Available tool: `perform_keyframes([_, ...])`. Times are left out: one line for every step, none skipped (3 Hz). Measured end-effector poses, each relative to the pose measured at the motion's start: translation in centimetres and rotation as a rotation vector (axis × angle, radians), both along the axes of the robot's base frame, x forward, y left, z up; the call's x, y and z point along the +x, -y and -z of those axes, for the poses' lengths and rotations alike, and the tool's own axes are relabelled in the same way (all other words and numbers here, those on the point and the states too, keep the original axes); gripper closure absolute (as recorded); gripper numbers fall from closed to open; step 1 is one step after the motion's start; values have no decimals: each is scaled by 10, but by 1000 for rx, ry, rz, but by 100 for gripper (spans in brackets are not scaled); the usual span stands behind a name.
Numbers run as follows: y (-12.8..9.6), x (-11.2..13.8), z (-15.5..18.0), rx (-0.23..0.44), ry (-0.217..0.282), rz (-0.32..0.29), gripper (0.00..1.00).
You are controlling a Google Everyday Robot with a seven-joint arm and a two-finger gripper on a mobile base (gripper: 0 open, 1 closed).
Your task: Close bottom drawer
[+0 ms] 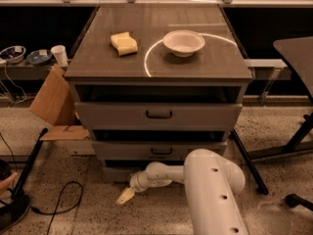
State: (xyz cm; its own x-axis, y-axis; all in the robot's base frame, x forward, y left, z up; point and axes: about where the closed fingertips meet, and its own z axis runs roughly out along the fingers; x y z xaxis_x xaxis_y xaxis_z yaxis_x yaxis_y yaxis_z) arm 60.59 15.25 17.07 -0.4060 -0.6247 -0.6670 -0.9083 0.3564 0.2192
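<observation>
The bottom drawer (115, 172) is the lowest and narrowest grey front of the cabinet (88, 67). It stands out only a little and is mostly hidden behind my white arm (210, 190); its handle is hidden. My gripper (124, 196) hangs just above the floor, in front of and slightly below the drawer's left part, at the end of the forearm that reaches left across the drawer front. It holds nothing that I can see.
The top drawer (159, 114) and middle drawer (161, 151) stand partly open above. A yellow sponge (124, 43) and a white bowl (183, 42) sit on the cabinet top. Cardboard (51, 102) and a black cable (58, 199) lie at the left. A dark table leg (247, 160) is on the right.
</observation>
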Motion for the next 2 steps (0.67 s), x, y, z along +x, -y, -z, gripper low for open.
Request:
perform_keyframes([2,-1,1,1,-2,1,0])
perform_keyframes([9,-8,6,14,-11,2,0])
